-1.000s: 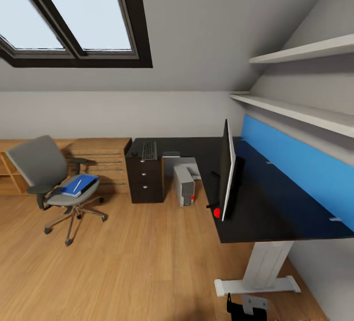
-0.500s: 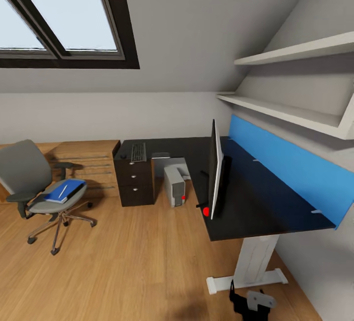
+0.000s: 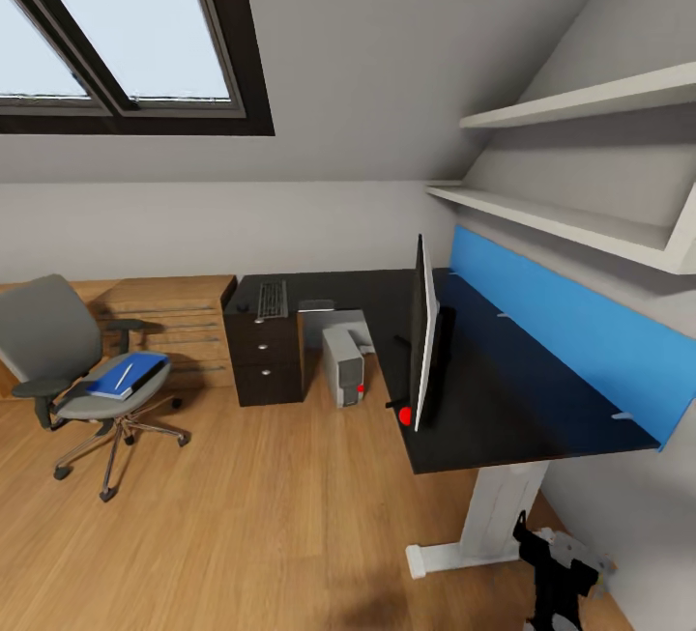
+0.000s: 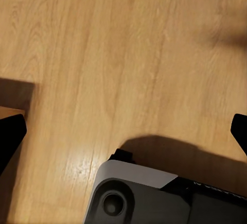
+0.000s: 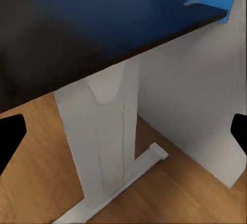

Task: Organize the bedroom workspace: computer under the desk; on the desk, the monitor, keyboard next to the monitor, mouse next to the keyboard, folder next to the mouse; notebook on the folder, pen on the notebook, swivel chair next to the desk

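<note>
The black desk (image 3: 503,399) with its blue back panel stands at the right. On it the monitor (image 3: 422,341) shows edge-on, and the keyboard (image 3: 272,298) lies at the far left end with the small dark mouse (image 3: 243,306) beside it. Under the desk sits the grey computer (image 3: 343,365). At the left the swivel chair (image 3: 58,341) carries the blue folder (image 3: 135,373) with the white pen (image 3: 124,377) on top; the notebook cannot be made out. My right gripper (image 3: 556,581) (image 5: 123,136) hangs open by the desk's white leg (image 5: 103,131). My left gripper (image 4: 123,131) is open over the floor.
A black drawer unit (image 3: 266,356) stands under the desk's far end, and a light wooden chest of drawers (image 3: 174,317) lines the back wall. Two white shelves (image 3: 570,215) jut out above the desk. Wooden floor (image 3: 251,505) lies between chair and desk. My base (image 4: 154,198) is below.
The camera swung right a second ago, shifting the whole room left, then held still. My right gripper rose and moved right at the lower edge of the head view.
</note>
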Controlling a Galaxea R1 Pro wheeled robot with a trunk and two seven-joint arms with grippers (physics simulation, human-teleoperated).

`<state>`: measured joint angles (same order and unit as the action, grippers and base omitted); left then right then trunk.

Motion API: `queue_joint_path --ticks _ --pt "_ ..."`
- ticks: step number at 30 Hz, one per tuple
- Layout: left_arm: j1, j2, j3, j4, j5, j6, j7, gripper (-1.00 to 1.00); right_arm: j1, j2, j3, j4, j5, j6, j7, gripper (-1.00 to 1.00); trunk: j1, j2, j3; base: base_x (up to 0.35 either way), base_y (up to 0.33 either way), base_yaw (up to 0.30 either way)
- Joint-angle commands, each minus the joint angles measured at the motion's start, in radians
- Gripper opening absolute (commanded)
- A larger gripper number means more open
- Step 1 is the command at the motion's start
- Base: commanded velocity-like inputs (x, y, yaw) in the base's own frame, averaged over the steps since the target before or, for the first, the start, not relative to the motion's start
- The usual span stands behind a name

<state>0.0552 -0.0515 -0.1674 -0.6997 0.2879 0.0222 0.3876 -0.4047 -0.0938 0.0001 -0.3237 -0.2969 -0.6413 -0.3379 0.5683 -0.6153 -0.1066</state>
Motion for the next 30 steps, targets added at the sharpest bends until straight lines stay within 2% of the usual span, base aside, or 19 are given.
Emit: queue_joint_path --ticks 1,2,3,5,6,7,10,16,24,27,28,30 --pt "0.000 0.001 -0.004 -0.002 0.008 0.002 0.007 1.00 0.006 -0.013 0.000 -0.063 -0.018 0.046 -0.003 1.00 0.000 -0.001 -0.002 0.000 0.000 0.000" --pt "0.000 0.001 -0.004 -0.002 0.008 0.002 0.007 1.00 0.011 -0.022 -0.001 -0.114 -0.029 0.085 -0.005 1.00 0.000 -0.001 -0.002 0.000 0.000 0.000" --pt "0.000 0.001 -0.004 -0.002 0.008 0.002 0.007 1.00 0.020 -0.035 -0.002 -0.205 -0.045 0.153 -0.010 1.00 0.000 -0.001 -0.002 0.000 0.000 0.000" --pt "0.000 0.001 -0.004 -0.002 0.008 0.001 0.007 1.00 0.030 -0.049 -0.002 -0.409 -0.060 0.374 -0.047 1.00 0.000 -0.001 -0.002 0.000 0.000 0.000" --pt "0.000 0.001 -0.004 -0.002 0.008 0.000 0.007 1.00 0.031 -0.050 -0.002 -0.450 -0.061 0.423 -0.055 1.00 0.000 -0.001 -0.002 0.000 0.000 0.000" --pt "0.000 0.001 -0.004 -0.001 0.008 0.000 0.007 1.00 0.034 -0.054 -0.003 -0.545 -0.065 0.541 -0.070 1.00 0.000 -0.001 -0.002 0.000 0.000 0.000" --pt "0.000 0.001 -0.004 -0.001 0.007 -0.003 0.007 1.00 0.030 -0.057 -0.003 -0.627 -0.066 0.669 -0.082 1.00 0.000 -0.001 -0.002 0.107 0.000 0.000" --pt "0.000 0.002 -0.004 0.000 0.007 -0.024 0.006 1.00 0.008 -0.056 0.000 -0.647 -0.068 0.725 -0.080 1.00 0.000 -0.001 -0.002 0.266 0.000 0.000" --pt "0.000 0.001 -0.005 0.001 0.006 -0.029 0.006 1.00 0.004 -0.049 0.013 -0.610 -0.058 0.667 -0.076 1.00 0.000 -0.001 -0.002 0.316 0.000 0.000" --pt "0.000 0.000 -0.006 0.002 0.005 -0.029 0.004 1.00 0.004 -0.039 0.016 -0.606 -0.055 0.652 -0.077 1.00 0.000 -0.001 -0.002 0.279 0.000 0.000" --pt "0.000 0.000 -0.007 0.002 0.005 -0.029 0.005 1.00 0.004 -0.018 0.018 -0.601 -0.052 0.641 -0.076 1.00 0.000 -0.001 -0.002 0.082 0.000 0.069" --pt "0.000 -0.001 -0.006 0.002 0.005 -0.029 0.004 1.00 0.004 -0.007 0.018 -0.598 -0.051 0.636 -0.076 1.00 0.000 -0.001 -0.002 0.054 0.000 0.133"
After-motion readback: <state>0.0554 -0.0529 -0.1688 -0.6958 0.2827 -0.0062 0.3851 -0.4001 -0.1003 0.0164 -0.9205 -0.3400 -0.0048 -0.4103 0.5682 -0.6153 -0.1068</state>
